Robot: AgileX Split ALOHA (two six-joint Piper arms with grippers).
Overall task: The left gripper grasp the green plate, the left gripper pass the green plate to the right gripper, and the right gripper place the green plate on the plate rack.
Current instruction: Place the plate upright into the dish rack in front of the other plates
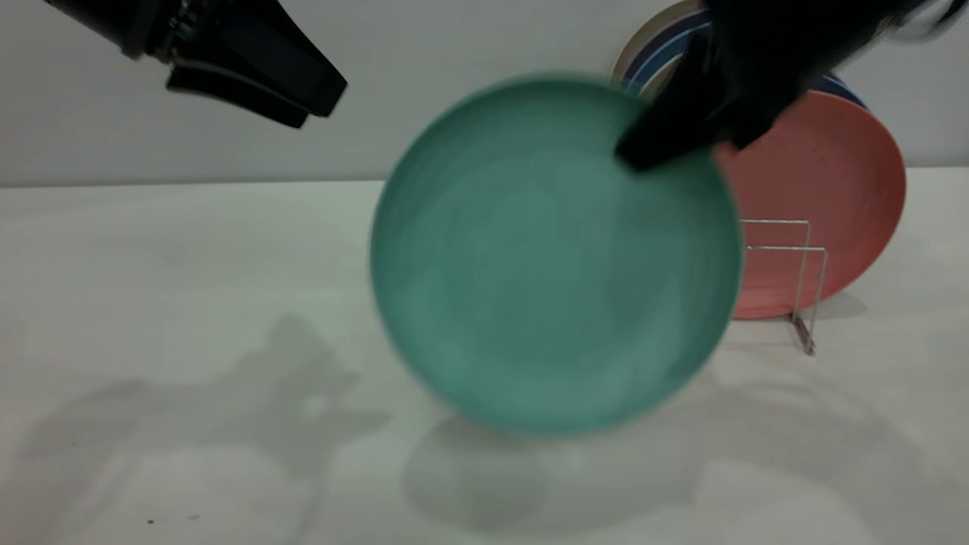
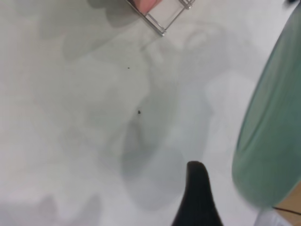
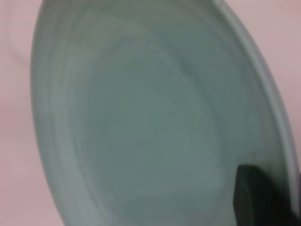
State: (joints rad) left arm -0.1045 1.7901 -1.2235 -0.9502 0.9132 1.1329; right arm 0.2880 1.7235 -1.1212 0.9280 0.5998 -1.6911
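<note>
Plate (image 1: 545, 265), green and upright, held in mid-air above the white table (image 1: 151, 303), pinched at its upper rim by the right claw (image 1: 666, 140). Just behind, plate rack (image 1: 795, 272) carrying a pink plate (image 1: 825, 197) and striped plates (image 1: 658, 53). Left claw (image 1: 303, 98) raised well apart at upper left, empty; whether spread or pressed together, cannot tell.

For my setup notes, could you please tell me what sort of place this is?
Probably a lab tabletop staged as a dish-drying spot: a plain white table, a wire plate rack holding plates, and a bare wall behind.
</note>
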